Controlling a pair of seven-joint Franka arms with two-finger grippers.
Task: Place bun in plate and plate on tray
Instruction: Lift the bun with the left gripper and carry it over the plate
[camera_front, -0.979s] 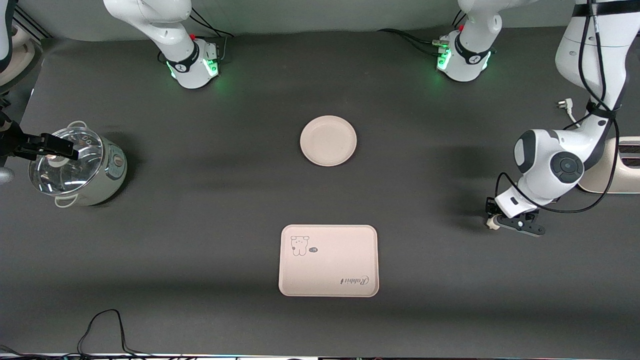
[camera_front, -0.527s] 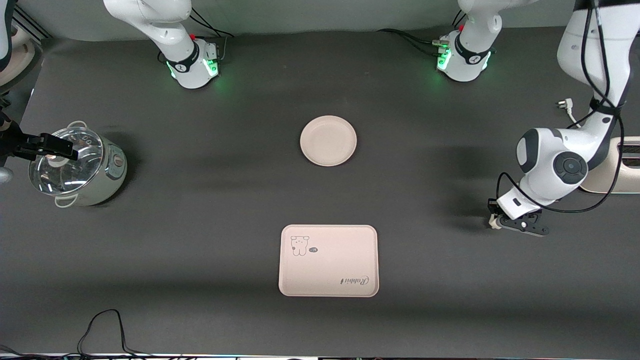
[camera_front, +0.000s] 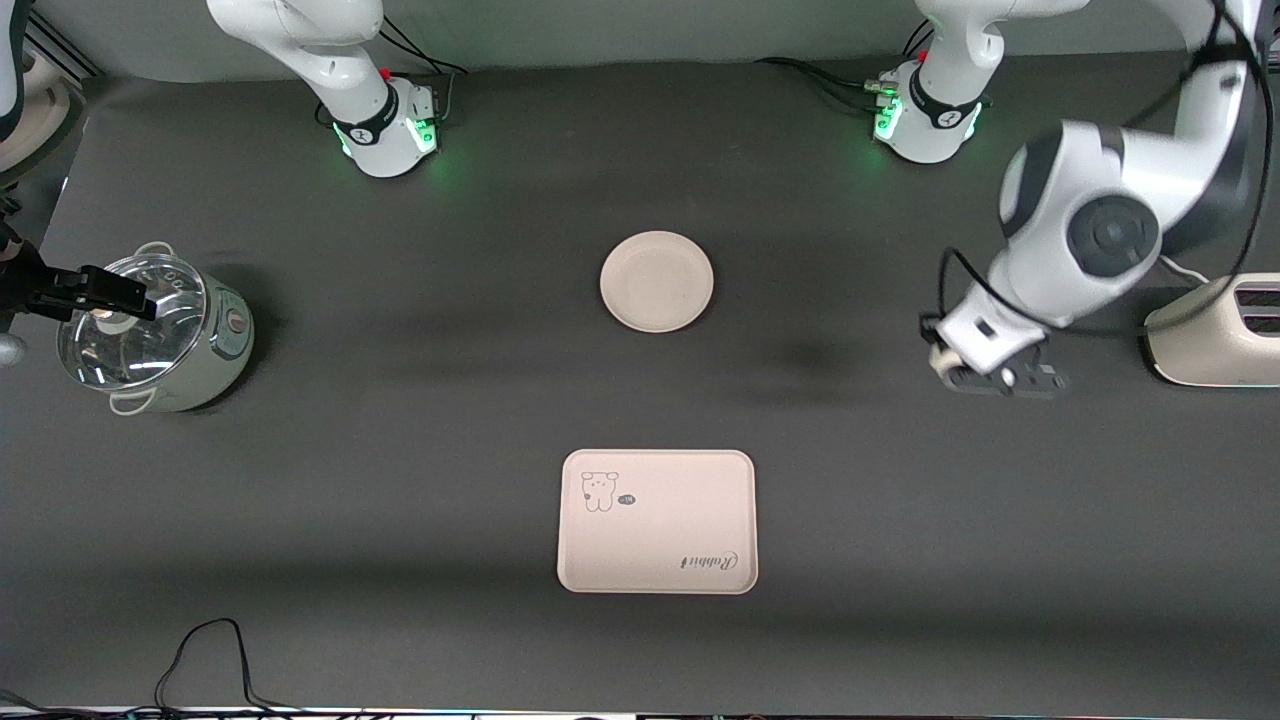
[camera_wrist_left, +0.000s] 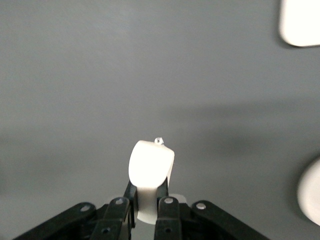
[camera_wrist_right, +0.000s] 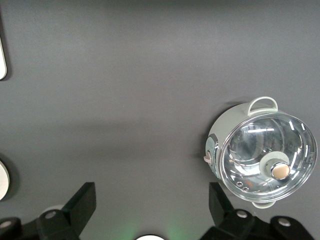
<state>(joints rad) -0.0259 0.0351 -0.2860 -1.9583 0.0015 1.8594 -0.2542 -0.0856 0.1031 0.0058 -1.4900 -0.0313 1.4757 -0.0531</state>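
Pinching the bun (camera_wrist_left: 151, 170) between its fingers (camera_wrist_left: 170, 212), the left gripper (camera_front: 945, 368) hangs over bare table.

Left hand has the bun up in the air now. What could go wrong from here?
1. The left hand pinches only the bun's lower end; it may slip out in transit.
2. The plate is shallow, so a rounded bun released from height might roll off.
3. The right hand waits open over the pot.

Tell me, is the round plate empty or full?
Empty: the plate shows only its bare cream surface; the bun is clamped in the left gripper.
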